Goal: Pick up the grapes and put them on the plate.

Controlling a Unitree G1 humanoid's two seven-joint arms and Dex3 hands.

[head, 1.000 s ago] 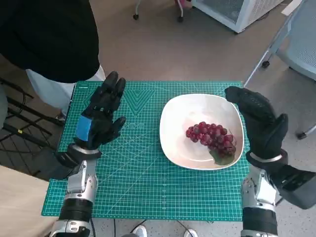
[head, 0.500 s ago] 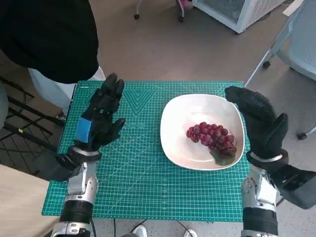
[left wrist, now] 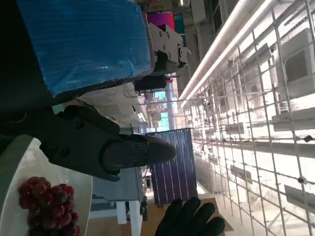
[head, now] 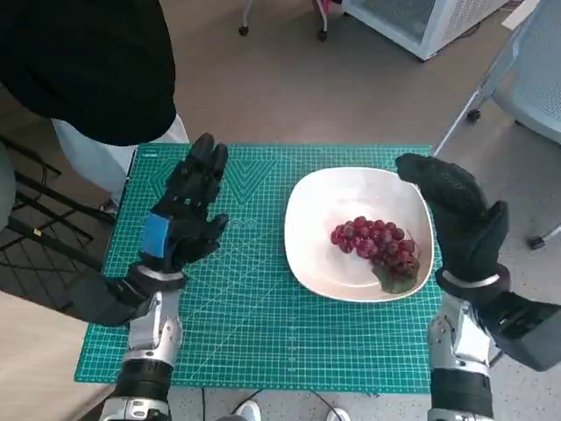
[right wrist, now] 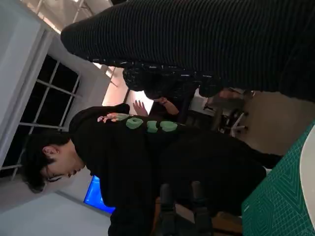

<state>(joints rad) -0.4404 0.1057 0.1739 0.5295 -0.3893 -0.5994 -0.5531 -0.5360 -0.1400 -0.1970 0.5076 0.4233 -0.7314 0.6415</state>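
Head view, from left to right: a person in a black top (head: 83,61) stands at the table's far left corner. Next comes the left hand (head: 184,210), raised over the green cutting mat (head: 237,324), its fingers straight and slightly apart, holding nothing. Right of it sits the white plate (head: 333,197), flat on the mat. The grapes (head: 375,241) lie inside the plate, toward its near right part. The bunch's long axis runs diagonally, from the plate's middle down toward the near right rim, where a green leaf (head: 394,279) ends it. Farthest right, the right hand (head: 456,215) hovers just beside and partly over the plate's right rim, fingers stretched out toward the far side, gripping nothing and not touching the grapes. The left wrist view shows the same bunch (left wrist: 47,204) resting in the plate (left wrist: 15,167), below the left hand's extended fingers (left wrist: 123,150).
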